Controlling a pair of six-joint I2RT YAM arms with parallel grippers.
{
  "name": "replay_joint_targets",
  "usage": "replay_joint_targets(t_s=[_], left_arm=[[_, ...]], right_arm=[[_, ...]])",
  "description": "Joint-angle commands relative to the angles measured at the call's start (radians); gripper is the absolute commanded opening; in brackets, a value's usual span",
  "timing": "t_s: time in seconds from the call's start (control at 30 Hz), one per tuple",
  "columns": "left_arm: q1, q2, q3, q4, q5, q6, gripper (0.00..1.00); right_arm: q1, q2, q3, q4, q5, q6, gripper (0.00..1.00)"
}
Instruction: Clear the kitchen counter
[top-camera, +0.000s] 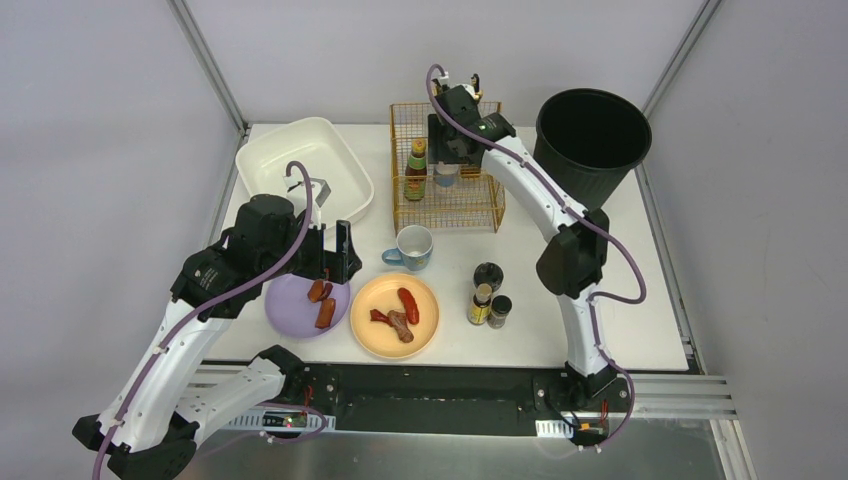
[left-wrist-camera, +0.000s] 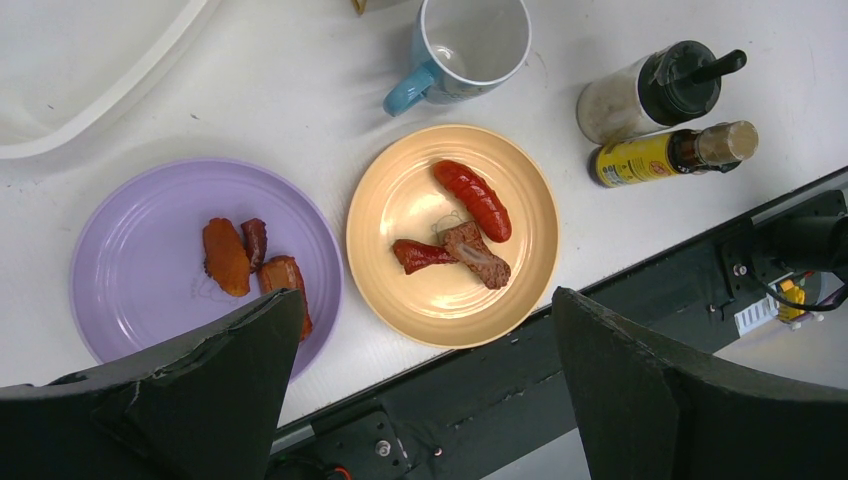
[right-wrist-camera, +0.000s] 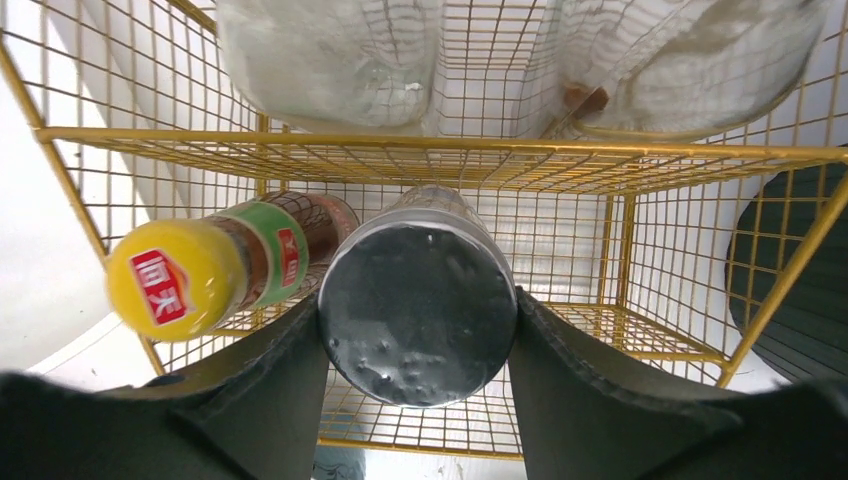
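Now the right gripper stands inside the yellow wire basket, with its jaws closed on both sides of the silver-lidded jar. A yellow-capped bottle is just beside one jaw. The left gripper hangs over the kitchen counter with jaws wide apart. The purple plate lies under one jaw, and the orange plate shows between the two.

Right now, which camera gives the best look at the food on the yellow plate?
Left wrist: the yellow plate sits mid-frame, its red sausage and two darker pieces clearly separate. Top external shows the plate whole but small, the food less distinct. Right wrist shows the wire basket and a jar, no plate.
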Motion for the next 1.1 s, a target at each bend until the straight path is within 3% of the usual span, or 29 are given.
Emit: replay_joint_targets(t_s=[0.0,0.67,1.07], left_arm=[[-0.001,-0.005,0.02,0.014,0.012,0.014,1.0],[-0.002,-0.003,0.018,0.015,0.01,0.009,1.0],[-0.001,0.003,0.024,0.015,0.013,0.003,1.0]], right_arm=[[-0.013,0.014,0.016,0.055,0.015,0.035,0.43],[-0.02,0.042,0.017,0.052,0.019,0.063,0.7],[-0.011,-0.173,-0.156,0.097,0.052,0.053,0.75]])
